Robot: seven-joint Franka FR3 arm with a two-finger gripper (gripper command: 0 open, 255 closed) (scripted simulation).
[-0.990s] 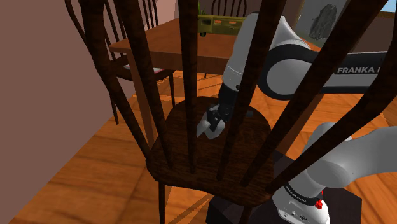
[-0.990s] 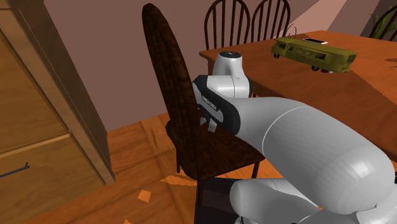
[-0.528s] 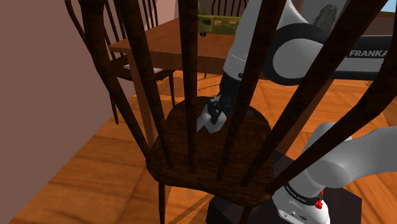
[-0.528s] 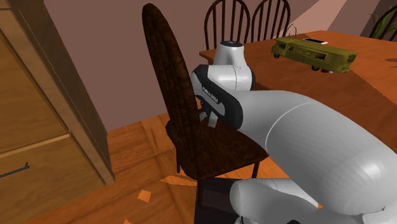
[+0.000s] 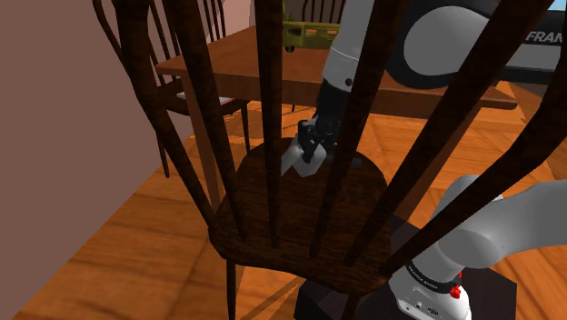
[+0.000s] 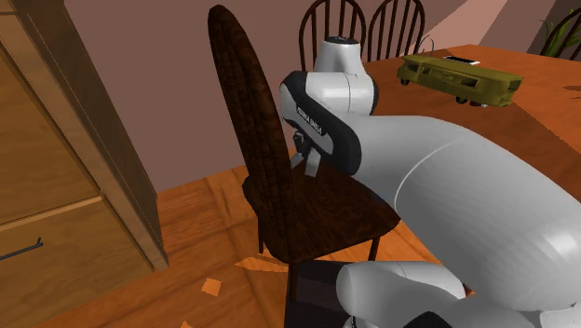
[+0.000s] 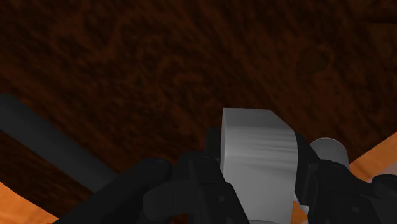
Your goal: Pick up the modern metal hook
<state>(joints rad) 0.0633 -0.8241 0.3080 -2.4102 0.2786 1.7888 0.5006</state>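
Hook (image 7: pixel 257 149), pale grey, sat clamped tight between the black gripper's (image 7: pixel 261 173) fingers, poised over the dark wooden chair seat (image 5: pixel 273 214).

**Three views, one shared spot**

The shoulder view is taken from close behind the dark chair spindles (image 5: pixel 204 109), looking between them down onto the chair seat (image 5: pixel 273 205), with the tabletop (image 5: pixel 245 59) seen beyond. The second exterior view is set just behind the arm (image 6: pixel 466 205), facing the same chair seat (image 6: pixel 335 210) from its side. The wrist view is taken from the hand (image 7: pixel 254 167), close above that seat (image 7: pixel 159 76).
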